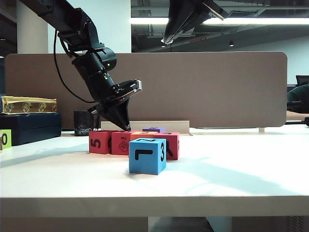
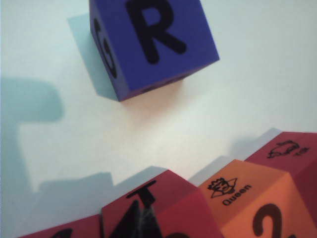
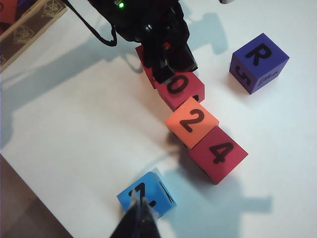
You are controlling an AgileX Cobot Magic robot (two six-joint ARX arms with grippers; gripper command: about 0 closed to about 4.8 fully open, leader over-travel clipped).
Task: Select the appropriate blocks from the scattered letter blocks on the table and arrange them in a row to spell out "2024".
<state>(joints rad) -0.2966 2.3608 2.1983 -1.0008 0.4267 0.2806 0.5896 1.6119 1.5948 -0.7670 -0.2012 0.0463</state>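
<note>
First red block [image 3: 146, 64] of the row: top face lying hidden under the left arm [image 3: 148, 29] in the right wrist view. Purple block [image 1: 154, 129]: only its top showing behind the row in the exterior view. Right gripper's fingers [image 3: 141, 220]: running off the frame edge

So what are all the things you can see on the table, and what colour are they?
red blocks: three, red, in a row on the table; tops of two read 0 and 4, the third mostly hidden under the left arm
orange block: one, orange, top reads 2, between the 0 and the 4
blue block: one, blue, in front of the row
purple block: one, purple, R on top, behind the row
yellow-green block: one, far left edge, marked 0
table: one, white
left pincer: one, black, shut, over the row's left end
right pincer: one, black, shut, above the blue block
</note>
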